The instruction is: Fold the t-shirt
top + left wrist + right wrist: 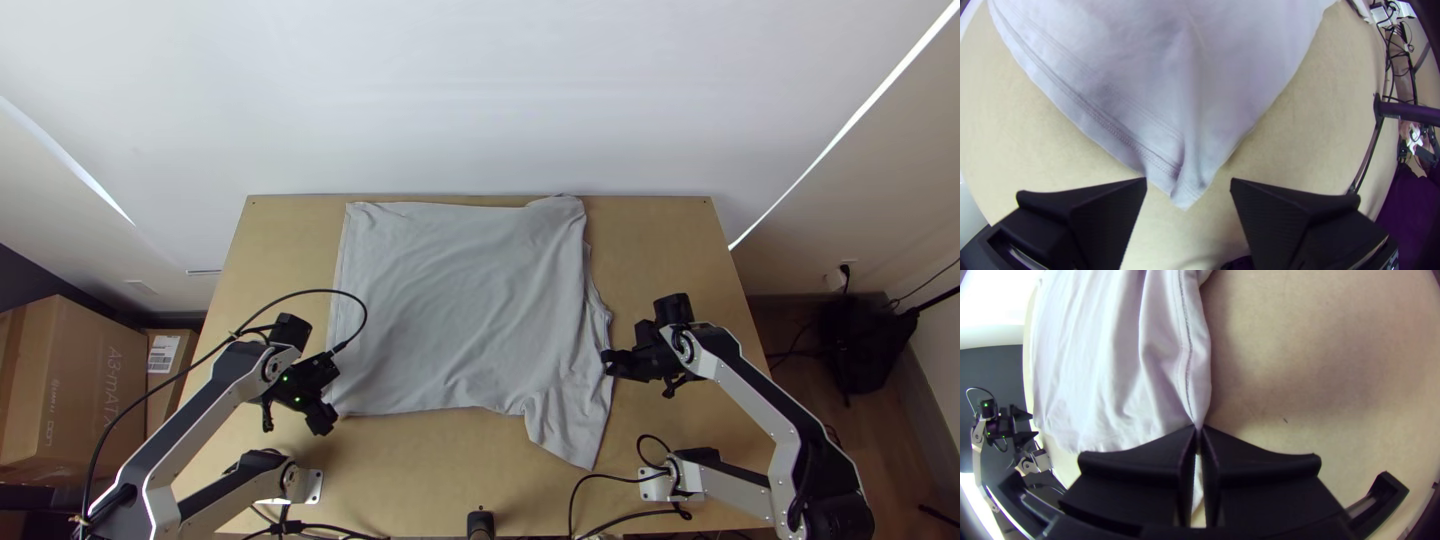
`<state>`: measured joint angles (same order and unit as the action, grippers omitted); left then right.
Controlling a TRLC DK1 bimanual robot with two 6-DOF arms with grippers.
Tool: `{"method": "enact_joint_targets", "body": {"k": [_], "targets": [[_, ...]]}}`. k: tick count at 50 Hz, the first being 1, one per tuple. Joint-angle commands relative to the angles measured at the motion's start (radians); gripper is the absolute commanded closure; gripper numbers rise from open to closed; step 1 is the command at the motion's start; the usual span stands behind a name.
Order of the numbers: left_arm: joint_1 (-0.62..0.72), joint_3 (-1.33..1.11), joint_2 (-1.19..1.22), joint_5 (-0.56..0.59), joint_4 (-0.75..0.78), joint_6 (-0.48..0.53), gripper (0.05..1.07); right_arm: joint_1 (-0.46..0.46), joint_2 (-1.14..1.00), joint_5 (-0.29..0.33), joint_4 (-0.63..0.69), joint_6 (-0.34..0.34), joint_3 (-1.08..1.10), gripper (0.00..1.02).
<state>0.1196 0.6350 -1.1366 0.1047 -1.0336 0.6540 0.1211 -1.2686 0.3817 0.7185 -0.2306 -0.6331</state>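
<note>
While the light grey cloth t-shirt (460, 300) lies mostly spread across the middle of the light wooden table (665, 235), its far side close along the far edge, one sleeve (572, 425) angles towards the near edge, right of centre. The black right gripper (606, 362) has its jaws closed on the shirt's seamed right side. At the shirt's near left corner, the black left gripper's (329, 391) jaws stand wide apart, the cloth tip between them.

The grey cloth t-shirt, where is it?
In the top view, the t-shirt lies mostly spread across the middle of the light wooden table, its right edge in the black right pincer and its near-left corner by the black left pincer.
</note>
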Motion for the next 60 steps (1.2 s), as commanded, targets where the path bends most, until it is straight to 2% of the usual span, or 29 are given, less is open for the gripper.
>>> {"method": "enact_joint_targets", "body": {"k": [1, 5, 6, 20, 29, 31, 35, 42, 50, 53, 60], "targets": [[0.009, -0.032, -0.029, 0.01, 0.038, -0.034, 0.62, -0.011, 0.04, -0.004, 0.002, -0.001, 0.026, 1.0], [0.005, -0.029, -0.045, 0.026, 0.046, -0.05, 1.03, -0.021, 0.057, -0.004, 0.006, -0.001, 0.023, 1.0], [-0.001, -0.028, -0.046, 0.035, 0.05, -0.051, 1.05, -0.023, 0.061, -0.004, 0.009, -0.001, 0.018, 1.0], [-0.166, 0.075, 0.023, 0.078, 0.066, -0.073, 1.04, -0.101, 0.137, 0.008, 0.056, -0.001, -0.059, 1.0], [-0.213, 0.157, 0.087, 0.076, 0.141, -0.152, 1.05, -0.143, 0.175, 0.019, 0.07, -0.027, -0.14, 1.0], [-0.218, 0.172, 0.106, 0.075, 0.199, -0.195, 1.05, -0.144, 0.193, 0.02, 0.067, -0.027, -0.158, 1.0], [-0.222, 0.227, 0.129, 0.075, 0.222, -0.244, 1.05, -0.153, 0.238, 0.026, 0.006, -0.058, -0.186, 1.0], [-0.232, 0.344, 0.121, 0.047, 0.291, -0.349, 1.05, -0.15, 0.287, 0.062, -0.119, -0.056, -0.252, 1.0], [-0.258, 0.48, 0.087, -0.008, 0.379, -0.435, 1.05, -0.158, 0.258, 0.06, -0.254, -0.056, -0.355, 1.0], [-0.267, 0.535, 0.064, -0.022, 0.395, -0.453, 1.05, -0.167, 0.224, 0.04, -0.291, -0.058, -0.41, 1.0], [-0.29, 0.7, -0.023, -0.043, 0.435, -0.521, 1.05, -0.167, 0.133, -0.055, -0.363, -0.049, -0.567, 1.0]]}}
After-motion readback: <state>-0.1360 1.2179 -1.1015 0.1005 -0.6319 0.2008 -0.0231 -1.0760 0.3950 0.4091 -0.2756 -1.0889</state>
